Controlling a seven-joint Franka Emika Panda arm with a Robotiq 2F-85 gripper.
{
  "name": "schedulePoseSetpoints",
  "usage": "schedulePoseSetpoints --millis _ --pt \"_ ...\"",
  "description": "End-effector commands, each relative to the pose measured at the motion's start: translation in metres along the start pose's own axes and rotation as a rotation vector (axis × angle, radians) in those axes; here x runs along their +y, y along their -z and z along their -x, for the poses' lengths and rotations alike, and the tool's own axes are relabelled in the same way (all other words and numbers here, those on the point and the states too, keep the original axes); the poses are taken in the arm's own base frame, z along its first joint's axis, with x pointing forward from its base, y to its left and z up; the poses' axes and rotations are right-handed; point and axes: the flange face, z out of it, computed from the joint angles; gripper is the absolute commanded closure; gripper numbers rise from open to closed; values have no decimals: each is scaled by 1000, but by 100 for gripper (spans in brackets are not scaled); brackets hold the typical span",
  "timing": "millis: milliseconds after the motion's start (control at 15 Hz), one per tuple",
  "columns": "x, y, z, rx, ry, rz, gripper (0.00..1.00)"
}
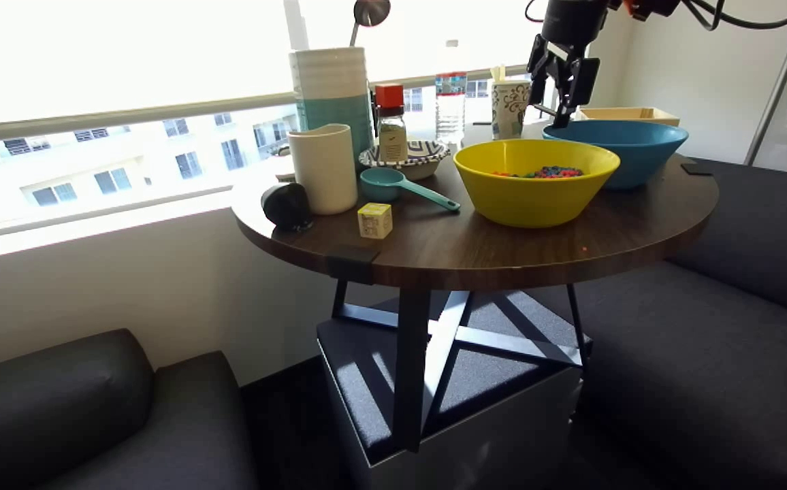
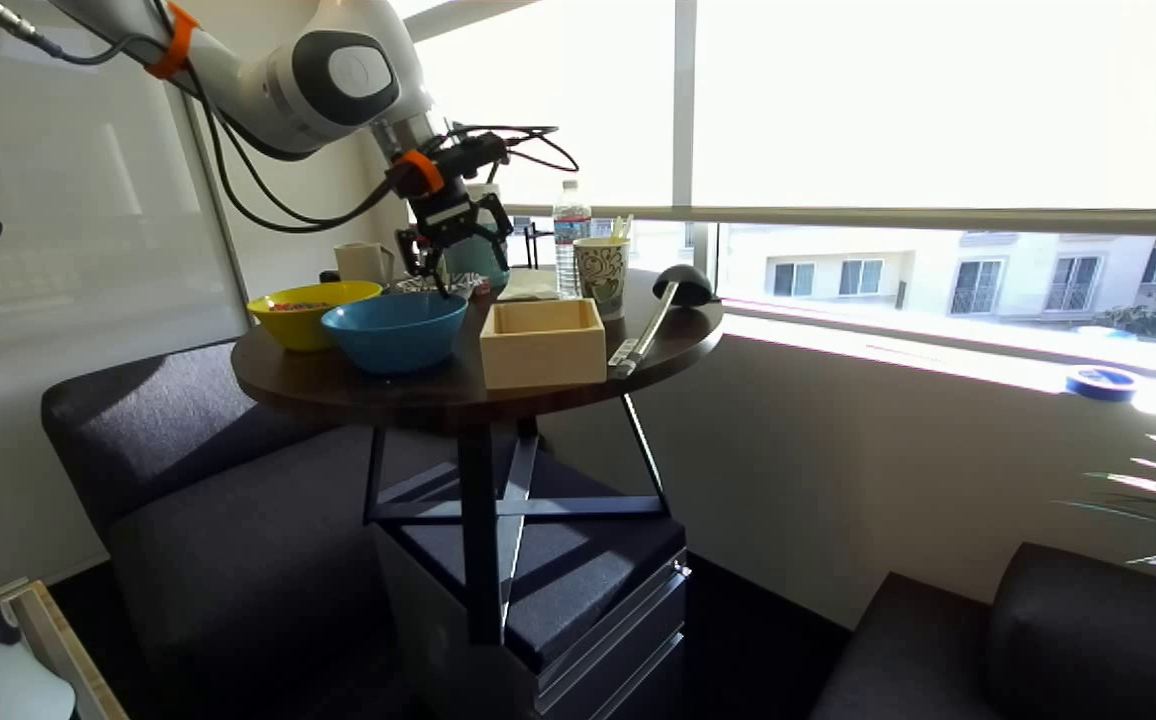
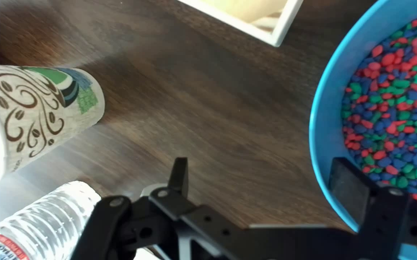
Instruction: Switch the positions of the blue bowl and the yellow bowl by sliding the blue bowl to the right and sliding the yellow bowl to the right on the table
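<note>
"Where was the blue bowl (image 2: pixel 396 338)?"

"It sat upright on the table (image 1: pixel 427 246), holding small red, green and blue pebbles (image 3: pixel 399 108). The yellow bowl (image 1: pixel 535 197) stood just beside it, with red and blue bits (image 1: pixel 557 172) inside; whether the two touched could not be told."

"And the hand (image 3: pixel 260 173)?"

"Its fingers (image 3: pixel 349 191) were spread wide, with nothing gripped. In the wrist view one finger showed inside the blue bowl's rim and the other outside, so the rim ran between them. Whether either touched it was unclear."

"What else stood around?"

"A pale wooden box (image 2: pixel 543 355) sat near the blue bowl in an exterior view, a ladle (image 2: pixel 660 312) lying just beside it. The patterned paper cup (image 2: pixel 600 275) and the water bottle (image 2: pixel 567 248) stood upright behind them. Near the yellow bowl lay a teal scoop (image 1: pixel 391 186), a tan cube (image 1: pixel 374 222) close by."
</note>
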Motion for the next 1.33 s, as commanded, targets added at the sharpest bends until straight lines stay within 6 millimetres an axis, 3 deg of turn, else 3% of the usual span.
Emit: schedulePoseSetpoints --millis 0,467,933,1267 --pt "18 0 -7 39 -57 32 0" --pt "26 -6 -15 75 -121 28 0" --pt "15 15 -9 44 -103 68 0" --pt "9 14 -13 56 -74 21 0"
